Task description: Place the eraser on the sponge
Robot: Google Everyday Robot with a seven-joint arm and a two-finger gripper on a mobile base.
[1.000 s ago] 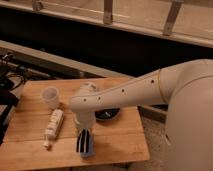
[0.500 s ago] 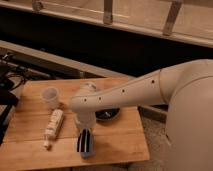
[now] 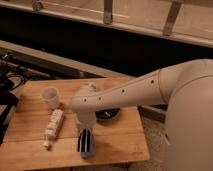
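Note:
My white arm reaches in from the right and bends down over the front of the wooden table (image 3: 30, 150). The gripper (image 3: 85, 142) points straight down near the table's front edge. A blue sponge (image 3: 86, 152) shows right at its dark tip, which is well above the wood. No eraser shows as a separate thing; the dark gripper parts hide part of what is at the tip.
A white cup (image 3: 50, 96) stands upright at the back left. A long white tube-like object (image 3: 53, 125) lies left of the gripper. A dark round object (image 3: 108, 114) sits behind the arm. The table's front edge is just below the sponge, and dark cables lie at the far left.

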